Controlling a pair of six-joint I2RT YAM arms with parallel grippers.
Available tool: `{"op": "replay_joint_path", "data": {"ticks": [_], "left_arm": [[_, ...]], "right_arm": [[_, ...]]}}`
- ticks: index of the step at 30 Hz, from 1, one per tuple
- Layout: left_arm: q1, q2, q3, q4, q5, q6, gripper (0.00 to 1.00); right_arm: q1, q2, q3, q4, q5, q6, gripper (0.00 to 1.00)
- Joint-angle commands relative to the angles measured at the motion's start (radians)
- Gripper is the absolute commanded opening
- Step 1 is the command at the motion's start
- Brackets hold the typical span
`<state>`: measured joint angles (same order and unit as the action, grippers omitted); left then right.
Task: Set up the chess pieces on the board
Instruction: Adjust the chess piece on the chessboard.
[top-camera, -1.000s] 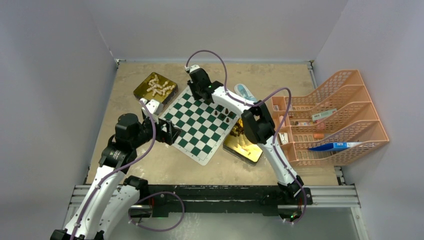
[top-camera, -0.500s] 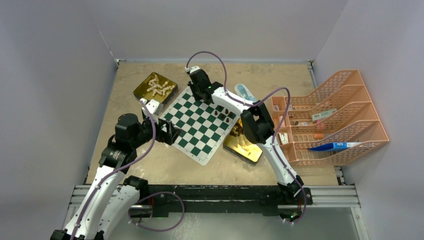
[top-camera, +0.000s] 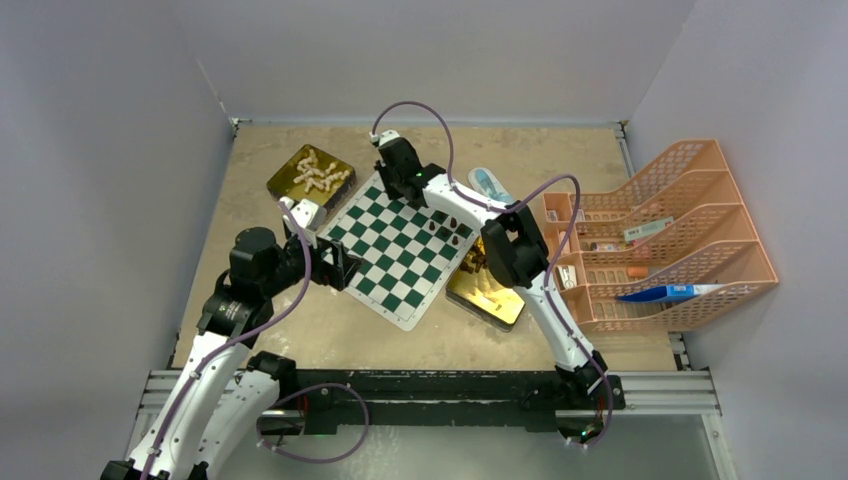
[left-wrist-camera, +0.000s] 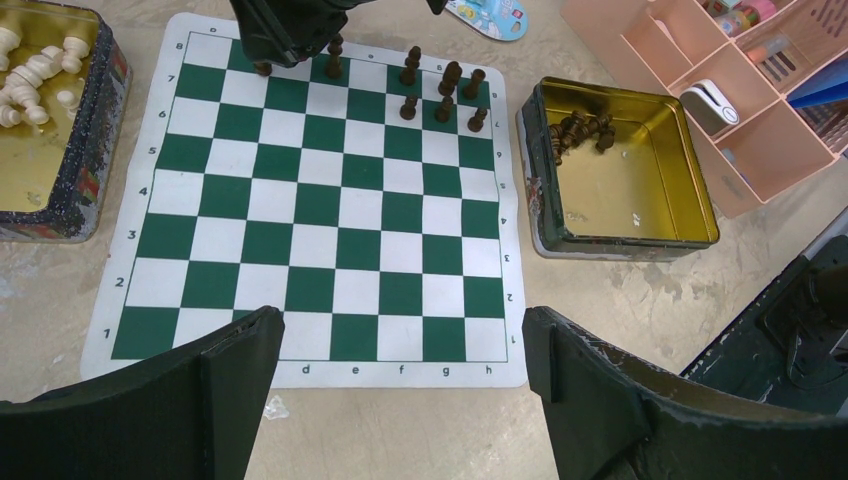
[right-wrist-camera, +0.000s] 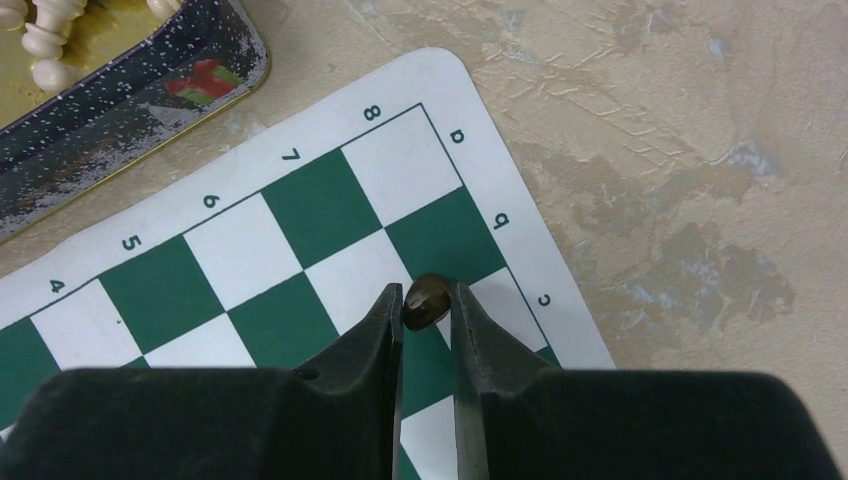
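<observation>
The board lies in the middle of the table, a green and white checked mat. My right gripper hangs over its far corner, shut on the head of a dark brown chess piece that is over the squares by the letters b and c. In the left wrist view the right gripper is at the board's top edge. Several dark pieces stand on the far rows to the right. My left gripper hovers open over the near edge of the board, holding nothing.
A gold tin with several dark pieces sits right of the board. Another gold tin with cream pieces sits at its far left corner. An orange desk organizer fills the right side. A small blue packet lies behind the board.
The right gripper has edged very slightly toward the board's far corner. The left arm has hardly moved.
</observation>
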<state>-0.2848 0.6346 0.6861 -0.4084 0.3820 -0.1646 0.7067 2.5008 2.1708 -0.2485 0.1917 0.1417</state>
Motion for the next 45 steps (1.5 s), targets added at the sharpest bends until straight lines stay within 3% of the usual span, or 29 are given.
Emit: {"op": "replay_joint_path", "data": {"ticks": [1,21,29,38,45], "left_arm": [[-0.004,-0.012,0.019,0.025,0.006,0.001,0.9],[-0.003,-0.008,0.018,0.027,0.006,0.0,0.9],[-0.004,-0.005,0.018,0.026,0.008,0.0,0.9],[-0.004,-0.002,0.016,0.031,0.012,-0.004,0.9],[-0.004,0.009,0.028,0.039,-0.032,-0.051,0.9]], "right_arm": [[0.006,0.003,0.044,0.043,0.006,0.009,0.16],[0.001,0.055,0.045,0.084,0.071,0.012,0.2],[0.001,0.036,0.049,0.084,0.058,0.016,0.32],[0.001,-0.052,0.024,0.063,0.032,0.032,0.42],[0.001,-0.234,-0.123,0.051,0.017,0.1,0.43]]}}
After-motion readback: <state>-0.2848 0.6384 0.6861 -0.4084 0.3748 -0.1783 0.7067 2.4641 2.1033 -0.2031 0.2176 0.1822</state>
